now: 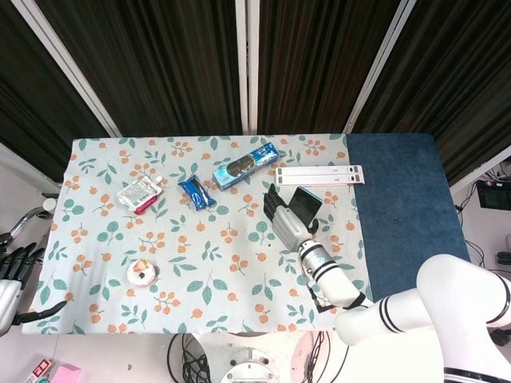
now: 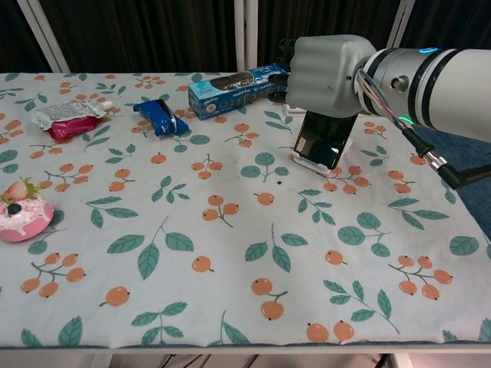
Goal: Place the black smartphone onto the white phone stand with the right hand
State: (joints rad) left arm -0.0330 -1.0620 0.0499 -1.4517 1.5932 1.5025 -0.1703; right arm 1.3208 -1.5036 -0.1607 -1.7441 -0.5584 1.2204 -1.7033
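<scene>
Right hand over table centre-right, fingers spread wide, holding nothing. Black smartphone sits tilted on white phone stand, at approx 2 o'clock from hand, just beside. Chest view: hand's back covers phone top; stand base seen there only. Blue box print unreadable. Left hand at table's edge, head view only, fingers apart.

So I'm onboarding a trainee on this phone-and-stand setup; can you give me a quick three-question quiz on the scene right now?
1. True or false: the black smartphone leans on the white phone stand.
2. Which lies nearest the table's left edge: A) pink doughnut, B) blue biscuit box, C) blue wrapper?
3. Fill in: in the head view, the right hand has its fingers ____.

Key: 1 true; 2 A; 3 spread.
</scene>
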